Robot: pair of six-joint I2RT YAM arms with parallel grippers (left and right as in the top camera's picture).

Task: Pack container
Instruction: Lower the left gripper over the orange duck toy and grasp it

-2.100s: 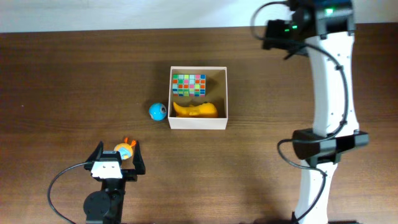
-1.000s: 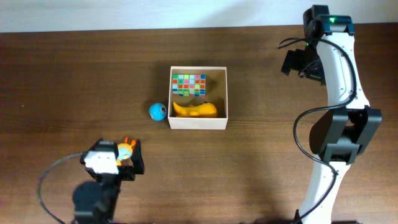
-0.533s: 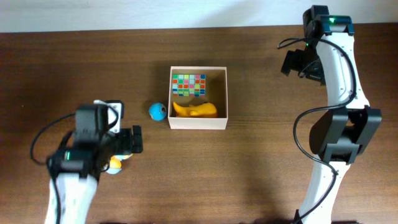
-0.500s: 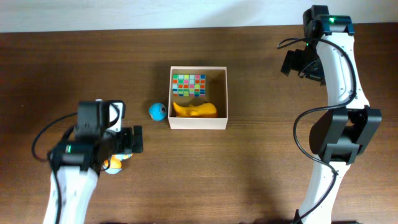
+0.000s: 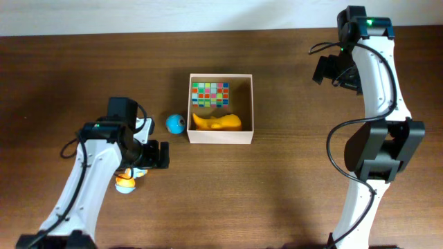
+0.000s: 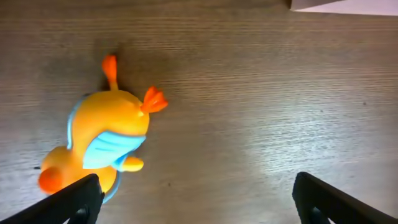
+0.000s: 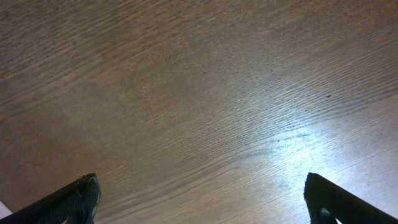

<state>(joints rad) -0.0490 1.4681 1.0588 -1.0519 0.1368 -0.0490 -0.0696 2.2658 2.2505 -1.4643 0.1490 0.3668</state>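
While the left gripper (image 6: pixel 202 202) hangs with jaws spread wide, an orange toy (image 6: pixel 106 146) lies on the table (image 5: pixel 291 194) just inside one finger. Farther ahead, past a blue ball (image 5: pixel 175 124), sits the container (image 5: pixel 220 135), holding a yellow toy (image 5: pixel 220 122) and a chequered cube (image 5: pixel 210 95). Well beyond it, the right gripper (image 7: pixel 205 202) gapes wide over the wood.

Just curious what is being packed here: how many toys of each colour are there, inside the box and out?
Yellow toy: 1
Multicoloured checked block: 1
Blue ball: 1
Orange-and-blue toy: 1
Total: 4
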